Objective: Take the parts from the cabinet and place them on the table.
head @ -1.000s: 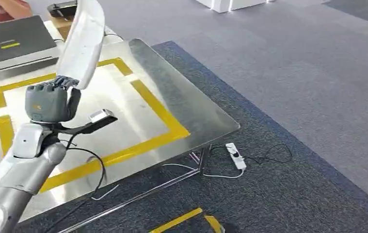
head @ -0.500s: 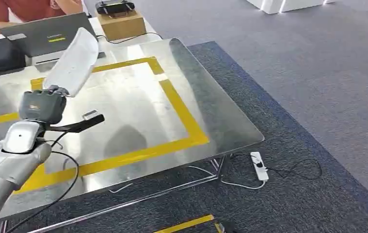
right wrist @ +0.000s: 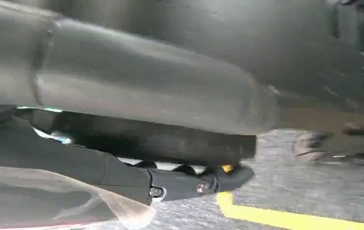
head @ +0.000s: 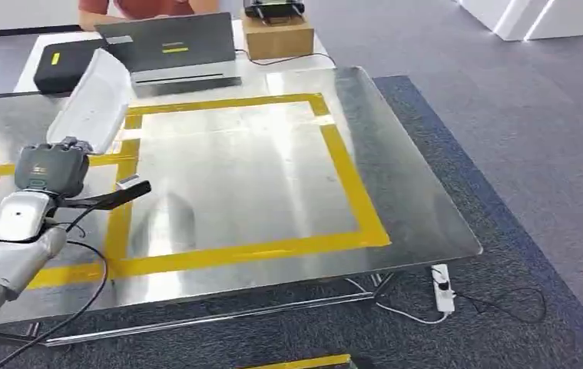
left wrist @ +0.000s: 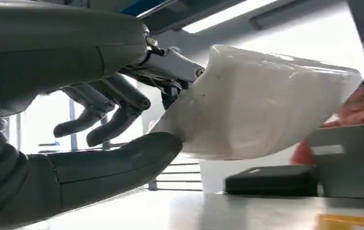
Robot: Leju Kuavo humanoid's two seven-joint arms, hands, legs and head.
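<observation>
Left hand [head: 48, 167]: raised over the bench's left part, fingers and thumb clamped on the lower end of the white part [head: 92, 103].
White part: long curved white shell, in clear wrap (the wrist view shows the sheen), tilted up and away from the hand, held above the bench, not touching it.
Right hand [right wrist: 189, 184]: dark fingers curl over grey floor beside a yellow stripe; clear film with something pale in it lies close by, but whether the hand holds it I cannot tell.
Bench [head: 419, 200]: shiny metal top with yellow tape squares.
Far edge: laptop [head: 173, 48], black case [head: 61, 65], cardboard box [head: 276, 34] with a dark device on top.
Person [head: 146, 6]: behind the laptop.
Floor: power strip [head: 442, 286] with cable by the bench's near corner.
</observation>
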